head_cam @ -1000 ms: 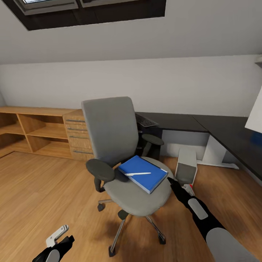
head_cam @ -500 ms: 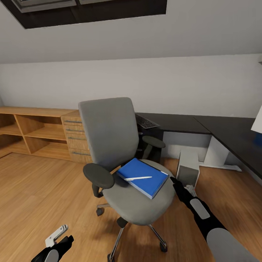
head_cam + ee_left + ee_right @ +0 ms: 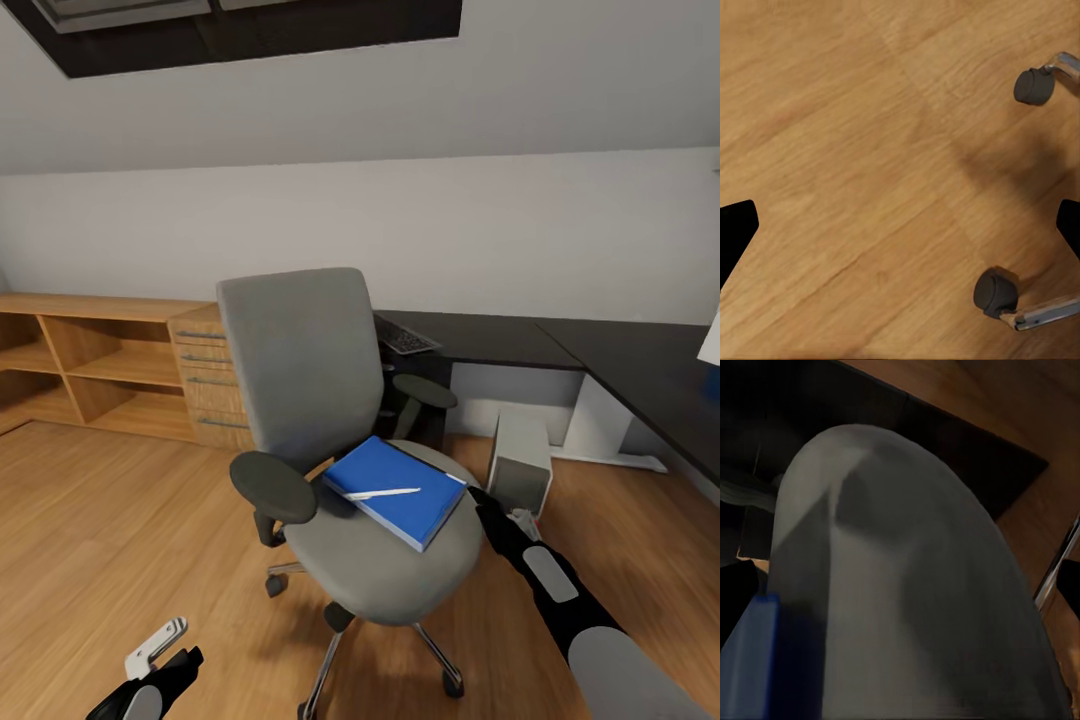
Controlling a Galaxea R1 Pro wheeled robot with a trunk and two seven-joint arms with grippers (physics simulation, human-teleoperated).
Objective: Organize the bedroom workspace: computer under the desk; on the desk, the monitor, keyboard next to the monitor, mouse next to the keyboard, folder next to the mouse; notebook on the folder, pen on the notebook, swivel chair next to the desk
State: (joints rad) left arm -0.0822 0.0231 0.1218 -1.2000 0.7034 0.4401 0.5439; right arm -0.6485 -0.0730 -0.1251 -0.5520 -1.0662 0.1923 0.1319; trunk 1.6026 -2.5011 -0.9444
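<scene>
Your inventory, largest item first.

Floor: wood planks, running under everything you see.

Bench: dark L-shaped top along the far wall, turning toward you on the right. The keyboard lies on its far left end, partly hidden behind the chair back.

Shelf unit: light wood, open compartments, against the far wall on the left, with a stack of drawers at its right end.

Swivel chair: grey seat and back, dark armrests, standing in the middle of the floor, near the bench's left end. In your left wrist view two of its casters rest on the planks.

Computer: pale grey tower on the floor, under the edge of the bench, just right of the chair.

Folder: blue, lying flat on the chair seat, one corner reaching the seat's right rim. You cannot tell whether a notebook lies with it.

Pen: white, lying across the top of the folder.

Right pincer: your dark right arm reaches in from the lower right, its tip just beside the seat's right rim and the folder's corner. In the right wrist view the fingers stand wide apart, nothing between them.

Left pincer: low at the near left, above bare floor, fingers spread wide, holding nothing.
</scene>
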